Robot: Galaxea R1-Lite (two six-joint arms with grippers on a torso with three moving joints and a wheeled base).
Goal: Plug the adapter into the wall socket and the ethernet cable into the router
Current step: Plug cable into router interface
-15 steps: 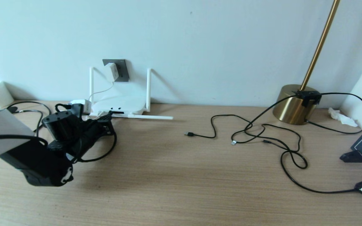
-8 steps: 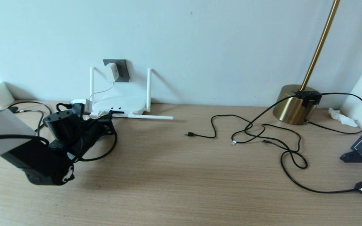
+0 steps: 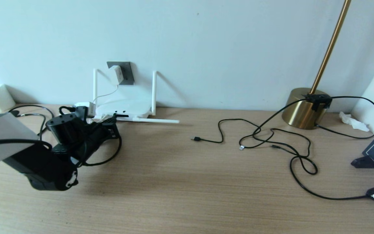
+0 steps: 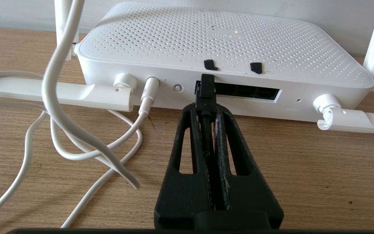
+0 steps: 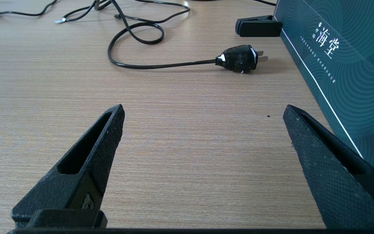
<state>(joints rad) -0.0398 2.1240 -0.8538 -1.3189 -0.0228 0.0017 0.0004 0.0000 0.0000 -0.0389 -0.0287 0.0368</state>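
Left gripper [image 4: 206, 112], jaws pinching the ethernet cable [image 4: 206, 94] just behind its connector, which sits at the leftmost of the dark ports on the router [image 4: 226, 42]. The router lies on the bench [image 3: 187, 182] against the wall, below the wall socket [image 3: 127, 73]; the adapter [image 3: 116, 74] is seated in the socket, its white cord hanging to the router. Right gripper [image 5: 203, 136], jaws spread wide, low over bare bench near a black mains plug [image 5: 239, 58]

"RESET" and "4" on router [image 4: 226, 48] rear, "海堂" on teal box [image 5: 346, 65]
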